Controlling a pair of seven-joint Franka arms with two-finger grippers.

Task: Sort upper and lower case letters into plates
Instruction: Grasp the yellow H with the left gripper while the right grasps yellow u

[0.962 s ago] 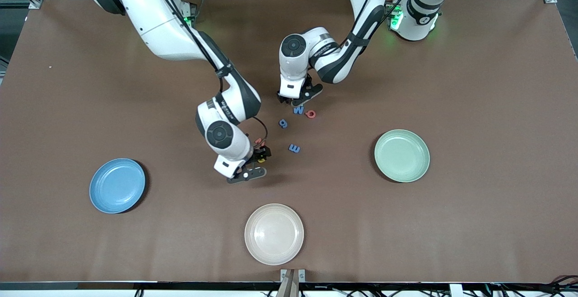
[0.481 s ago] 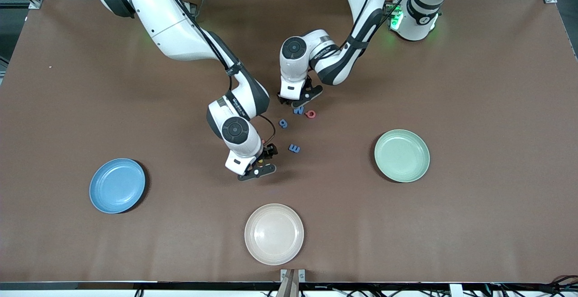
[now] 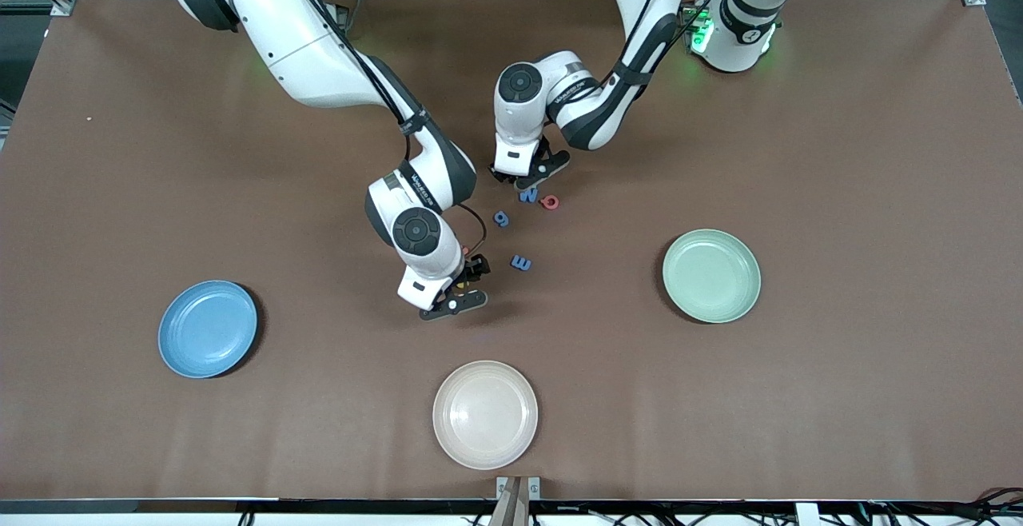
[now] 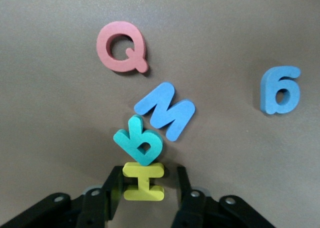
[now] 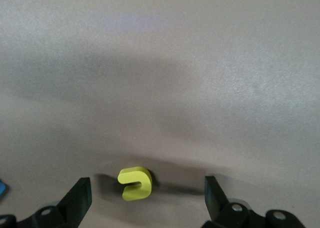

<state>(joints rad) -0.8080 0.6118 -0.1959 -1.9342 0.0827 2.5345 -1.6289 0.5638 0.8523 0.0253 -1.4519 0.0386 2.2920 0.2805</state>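
At the table's middle, the left gripper [image 4: 148,190] has its jaws narrowed around a flat yellow I [image 4: 143,182], which touches a teal b [image 4: 140,145] leaning on a blue M [image 4: 165,110]; a red Q [image 4: 121,53] and a blue g [image 4: 281,89] lie flat nearby. The right gripper [image 5: 147,200] spreads its jaws wide around a yellow hook-shaped letter [image 5: 135,183]. Three round matte plates: blue plate [image 3: 207,328], green plate [image 3: 711,276], cream plate [image 3: 485,414].
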